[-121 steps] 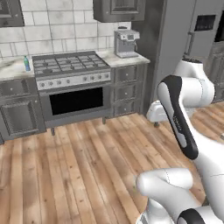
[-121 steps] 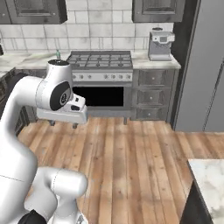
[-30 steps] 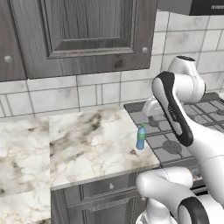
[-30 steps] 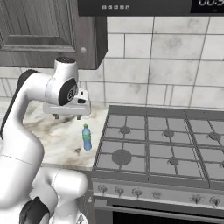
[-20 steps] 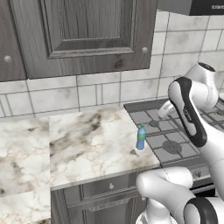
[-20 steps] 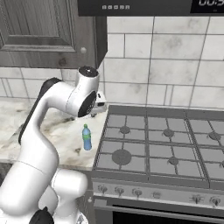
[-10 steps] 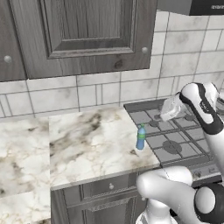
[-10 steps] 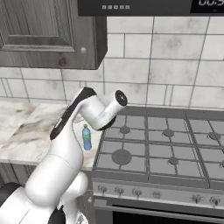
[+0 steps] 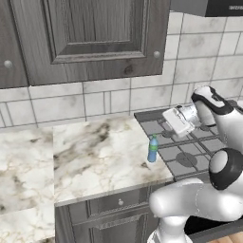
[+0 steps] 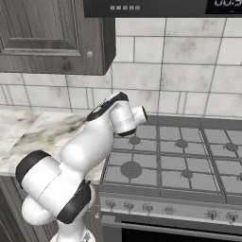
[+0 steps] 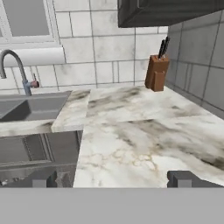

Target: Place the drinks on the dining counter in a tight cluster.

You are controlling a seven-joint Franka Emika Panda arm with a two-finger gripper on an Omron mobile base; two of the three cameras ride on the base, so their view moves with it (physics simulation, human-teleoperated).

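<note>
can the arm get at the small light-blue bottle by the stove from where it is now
Probably yes. The small light-blue bottle stands upright near the marble worktop's edge with nothing crowding it, and the gripper hangs open just above and beside it, though it is pointed away along the worktop and must turn.

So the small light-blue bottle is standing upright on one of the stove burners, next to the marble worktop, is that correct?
Not quite. The left base view shows the small light-blue bottle standing upright on the marble worktop, at its edge next to the stove, not on a burner.
</note>
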